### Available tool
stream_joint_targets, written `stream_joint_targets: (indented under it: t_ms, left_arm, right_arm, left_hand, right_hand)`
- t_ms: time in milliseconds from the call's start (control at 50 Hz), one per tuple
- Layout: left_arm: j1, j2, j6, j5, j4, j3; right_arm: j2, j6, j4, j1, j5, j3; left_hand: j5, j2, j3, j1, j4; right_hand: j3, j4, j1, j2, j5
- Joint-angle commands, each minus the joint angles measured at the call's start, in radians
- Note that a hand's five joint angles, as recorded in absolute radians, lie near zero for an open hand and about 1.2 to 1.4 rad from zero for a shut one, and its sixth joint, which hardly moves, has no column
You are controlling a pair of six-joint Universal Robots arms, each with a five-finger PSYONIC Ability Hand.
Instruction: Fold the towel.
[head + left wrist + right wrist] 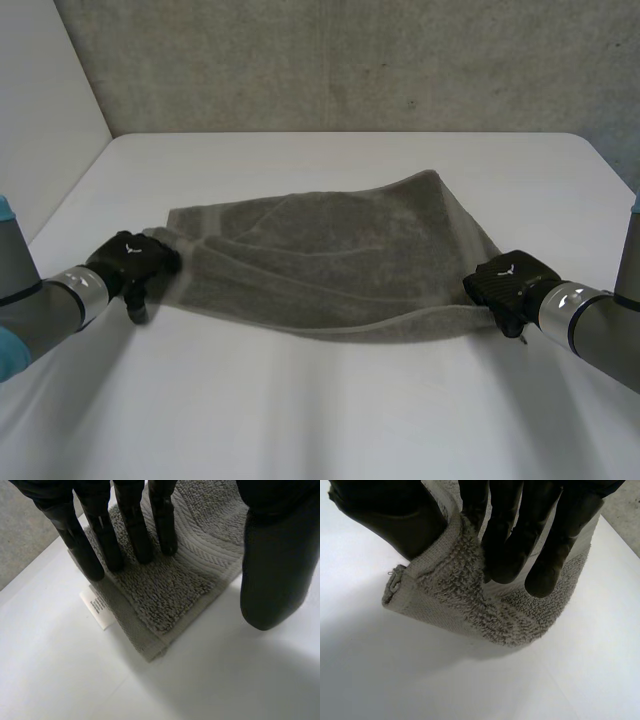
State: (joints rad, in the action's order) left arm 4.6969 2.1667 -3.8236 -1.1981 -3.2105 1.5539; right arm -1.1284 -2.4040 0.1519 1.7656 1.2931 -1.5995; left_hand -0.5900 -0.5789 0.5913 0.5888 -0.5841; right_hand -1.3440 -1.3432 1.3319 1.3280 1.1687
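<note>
Grey towel [330,260], left fingers [131,527] resting on corner

Between my left hand [130,262] and right hand [508,280]: towel [330,255] spans the gap, so I have no low passage.
Behind both hands: bare table [320,420], free.
Outer side of each hand: open table.
Beyond the towel: bare strip, then wall [350,60].

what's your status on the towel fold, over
Left hand open, fingers flat on the towel's left corner. Right hand pinching the right corner, lifted. Towel spread, rumpled, not yet folded.
</note>
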Motion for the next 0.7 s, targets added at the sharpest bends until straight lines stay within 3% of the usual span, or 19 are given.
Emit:
stream_joint_targets:
  t_ms: [20,700]
  left_arm:
    - [-0.017,0.038,0.001,-0.001,0.000,-0.051]
    - [-0.034,0.073,0.002,-0.003,0.000,-0.097]
  right_arm:
    - [0.004,0.000,0.000,0.000,0.000,-0.002]
    - [0.018,0.002,-0.011,0.015,-0.002,-0.014]
  left_hand:
    - [0.210,0.025,-0.037,-0.035,0.030]
    - [-0.013,-0.198,0.186,0.188,-0.193]
  right_hand:
    - [-0.052,-0.053,0.064,0.068,0.053]
    - [-0.052,-0.053,0.064,0.068,0.053]
